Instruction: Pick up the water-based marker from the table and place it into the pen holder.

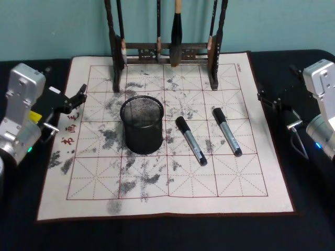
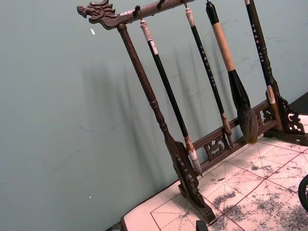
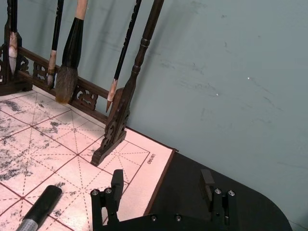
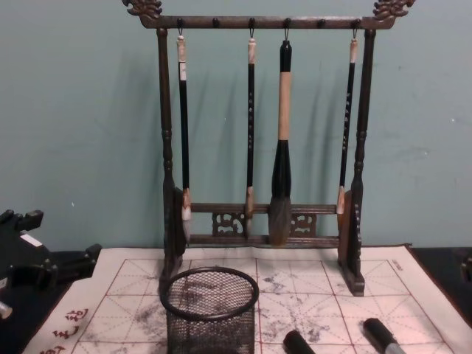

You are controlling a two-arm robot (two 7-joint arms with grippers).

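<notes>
Two pens that look the same lie flat on the ink-stained practice mat (image 1: 57, 206), at 3 o'clock from the pen holder (image 1: 142, 124). The water-based marker (image 1: 191, 141) is the one just beside the cup, and the second marker (image 1: 226, 132) is a bit further out. Both have their black caps pointing to 11 o'clock.

The marker looks light, hard and smooth. It is round, so I think it can roll if pushed. The best place to grab is the middle of the grey body, across its thin side. The mesh cup looks light too and may tip if bumped.

The right gripper (image 3: 162, 185) waits at 3 o'clock off the mat, wide open and holding nothing. The left gripper (image 1: 76, 97) sits at 9 o'clock, and I cannot tell how wide it is.

The writing on the pens is too small to read. The chest view cuts the pens off, so just their caps show. The brush rack (image 4: 258, 221) stands at 12 o'clock
</notes>
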